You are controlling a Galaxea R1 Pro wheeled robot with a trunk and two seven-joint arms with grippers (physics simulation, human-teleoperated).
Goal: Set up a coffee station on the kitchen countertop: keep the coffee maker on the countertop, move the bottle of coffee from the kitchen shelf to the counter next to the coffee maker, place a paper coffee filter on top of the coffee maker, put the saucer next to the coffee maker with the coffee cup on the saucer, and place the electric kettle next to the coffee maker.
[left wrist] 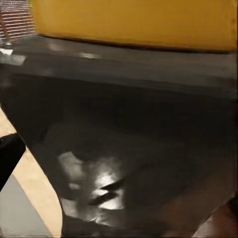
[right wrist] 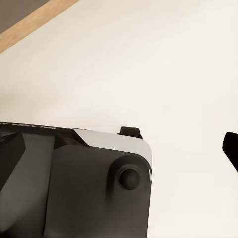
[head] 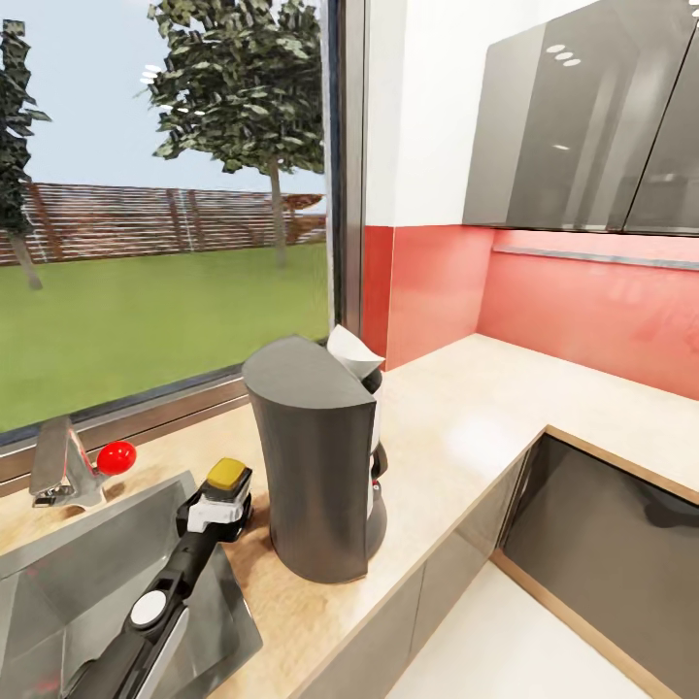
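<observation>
Head view, left to right. Tap [head: 66, 466] with red knob, then sink [head: 68, 573] sunk into the worktop [head: 466, 417]. Left claw [head: 221, 505] is open around the bottle [head: 227, 481], yellow cap up, just beside the coffee maker [head: 316, 456], base apparently on the surface. Filter [head: 351, 354] already sits on top of the machine.

Risks, judged: sink rim lies close behind the bottle, so a knock could tip it into the basin; swinging the arm rightward could knock the machine or dislodge the filter.

Open room: bare worktop runs right of the machine to the corner. Front edge near.

Right claw: fingertip [right wrist: 230, 148] over pale floor; state cannot be told.
</observation>
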